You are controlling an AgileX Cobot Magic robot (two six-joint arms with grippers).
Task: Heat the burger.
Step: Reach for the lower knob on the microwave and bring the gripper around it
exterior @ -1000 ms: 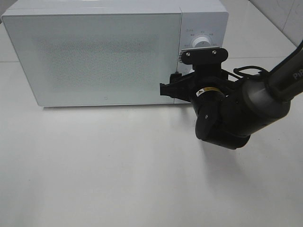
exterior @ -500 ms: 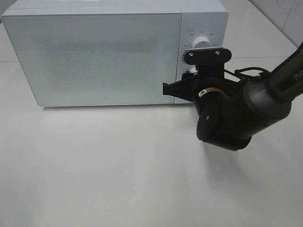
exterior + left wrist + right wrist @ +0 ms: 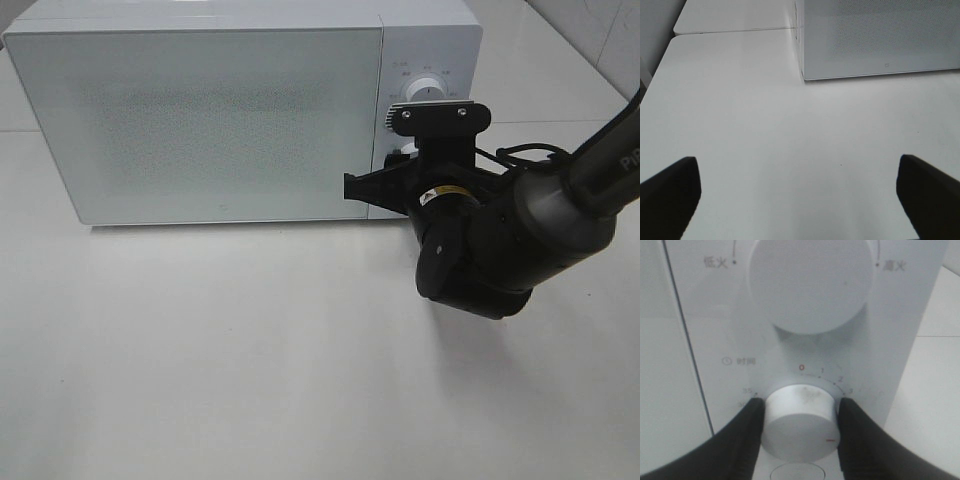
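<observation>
The burger is hidden; the white microwave (image 3: pixel 210 120) has its door closed and nothing shows through the frosted glass. My right gripper (image 3: pixel 799 424) is shut on the lower timer knob (image 3: pixel 800 412) of the control panel, one black finger (image 3: pixel 742 432) pressing on each side. The knob's red mark points down and to the right. From the high camera, the right arm (image 3: pixel 500 240) reaches to the panel and its wrist camera mount (image 3: pixel 440 115) covers the lower knob. My left gripper (image 3: pixel 800 187) hangs open over bare table, holding nothing.
A larger round power knob (image 3: pixel 812 285) sits just above the timer knob and also shows from above (image 3: pixel 425 90). The microwave's lower left corner (image 3: pixel 805 77) lies ahead of the left gripper. The white table (image 3: pixel 250 360) spreads in front of the microwave.
The right gripper's fingers have closed in on the timer knob and the wrist has shifted slightly right along the panel. The left arm has not moved.
</observation>
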